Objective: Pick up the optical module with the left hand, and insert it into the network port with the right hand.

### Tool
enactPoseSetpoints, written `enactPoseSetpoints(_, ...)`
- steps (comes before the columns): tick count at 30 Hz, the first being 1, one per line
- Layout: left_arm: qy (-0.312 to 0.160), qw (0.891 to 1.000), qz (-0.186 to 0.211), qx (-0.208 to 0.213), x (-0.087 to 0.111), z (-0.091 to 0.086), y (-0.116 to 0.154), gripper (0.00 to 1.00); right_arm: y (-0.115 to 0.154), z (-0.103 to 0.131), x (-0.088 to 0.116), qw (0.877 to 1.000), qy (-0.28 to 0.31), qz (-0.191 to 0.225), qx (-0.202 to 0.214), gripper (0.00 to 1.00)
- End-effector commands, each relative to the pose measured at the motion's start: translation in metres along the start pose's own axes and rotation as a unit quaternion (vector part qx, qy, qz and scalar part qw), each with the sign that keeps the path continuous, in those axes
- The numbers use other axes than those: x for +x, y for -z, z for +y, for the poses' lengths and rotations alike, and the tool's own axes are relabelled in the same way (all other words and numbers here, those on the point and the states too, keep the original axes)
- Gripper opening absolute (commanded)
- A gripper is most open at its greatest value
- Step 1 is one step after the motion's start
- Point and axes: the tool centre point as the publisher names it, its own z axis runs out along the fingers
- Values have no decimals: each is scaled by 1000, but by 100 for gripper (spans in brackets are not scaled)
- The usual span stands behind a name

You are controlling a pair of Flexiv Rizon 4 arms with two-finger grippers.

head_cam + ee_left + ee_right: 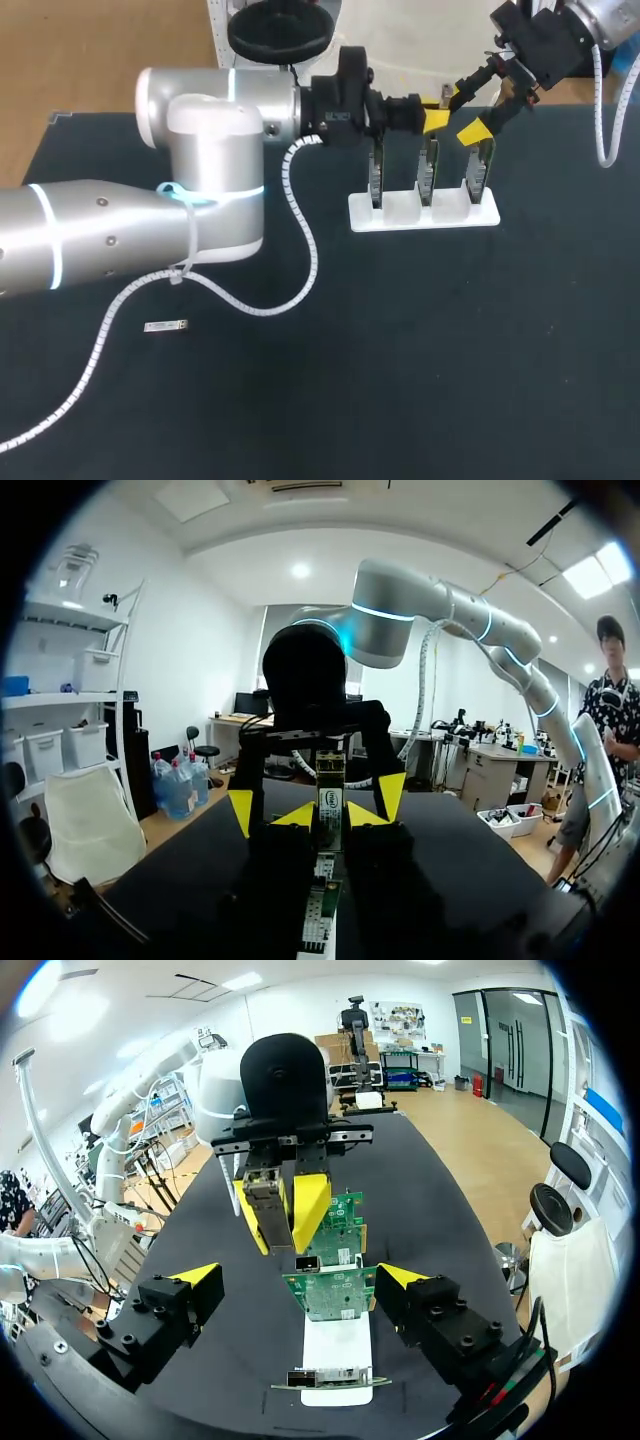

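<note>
Two robot arms meet over a white stand (420,216) near the far edge of a dark table (400,380), where three green network cards (428,165) stand upright in a row in the stand's slots.

The left arm (120,230) comes in across the table, and its left end effector (437,120) hangs just above the top of the stand's middle card. Its yellow-tipped fingers are closed narrowly on the optical module (266,1200), a small metallic block pinched from two sides (seen most clearly from the right wrist camera). The module is held in the air above the stand's cards and touches none of them.

The right end effector (472,115) comes down from the far right corner and hovers over the stand's right end, close beside the left one. Its fingers (197,1276) are spread wide with nothing between them but air, and from its own camera they frame the row of cards below. In that view, metal-framed openings can be seen at the cards' near edges, including a network port (308,1261) on the stand's middle card.

A coiled white cable (300,230) trails from the left arm's wrist down across the table, well to the left of the stand. A small silver piece (166,326) lies flat on the table, far from the stand toward the near left and apart from both arms.
</note>
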Motion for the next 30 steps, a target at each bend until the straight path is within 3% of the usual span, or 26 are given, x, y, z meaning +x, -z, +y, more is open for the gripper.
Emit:
enactPoseSetpoints(1, 1, 1000, -1, -1, 1, 2, -2, 0, -1, 3, 0, 1000, 1, 0, 4, 100)
enactPoseSetpoints(30, -7, 1000, 1, 0, -1, 9, 2, 0, -1, 3, 0, 1000, 1, 0, 4, 100)
